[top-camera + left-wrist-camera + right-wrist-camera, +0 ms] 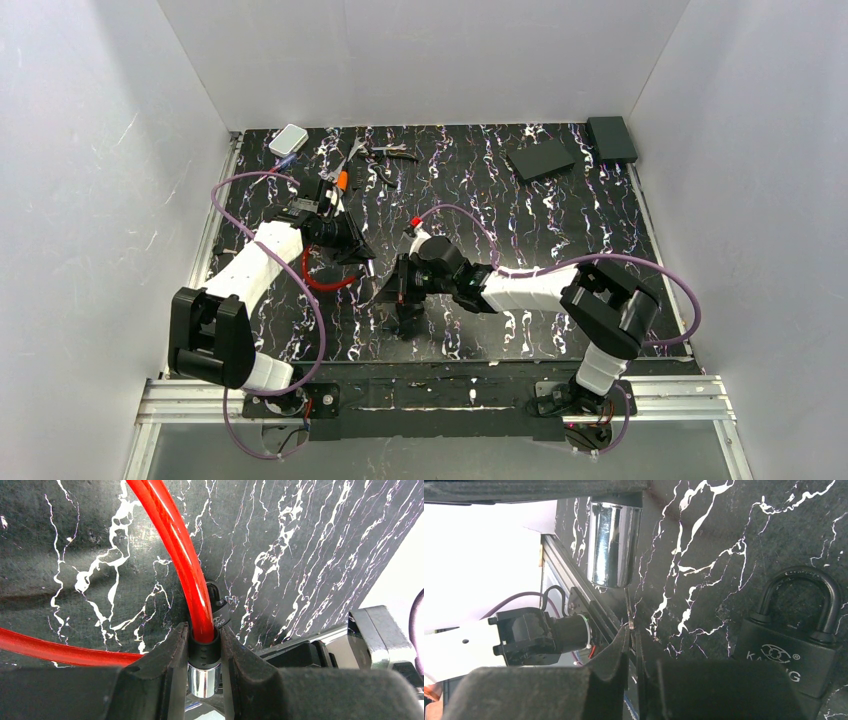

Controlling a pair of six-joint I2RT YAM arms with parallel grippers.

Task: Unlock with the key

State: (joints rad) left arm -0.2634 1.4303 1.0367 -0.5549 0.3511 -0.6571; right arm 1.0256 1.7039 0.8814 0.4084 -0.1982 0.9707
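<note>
Hard to see much from above here: the two wrists crowd together mid-table and their black housings cover the meeting point. The key is too thin to make out in that view.

The right wrist camera gives more. The right gripper (pixel 631 637) is clenched on the key (pixel 629 611), of which only a thin metal sliver sticks up between the fingertips. The bow and most of the blade are buried in the pads. Right above it hangs the chrome barrel (pixel 613 545) of the red cable lock (pixel 172 540), its upper end meeting the black collar at the left gripper's finger. The key's tip sits just under the barrel's end, and I cannot tell whether they touch.

On the left wrist camera, the left gripper (pixel 204 637) is clamped on the lock's black collar where the cable enters, with the barrel poking out below between the fingers. The cable sweeps off the frame at the top and left. From above, part of its loop lies on the marbled black mat (pixel 520 230), under the left arm.

A black padlock (pixel 791 650) lies flat on the mat just beside the right gripper, shackle closed, its lower body cut off.

Well apart, at the far edge, sit a white box (pixel 288 140), some hand tools (pixel 385 153), a flat black plate (pixel 540 160) and a black box (pixel 612 138).
</note>
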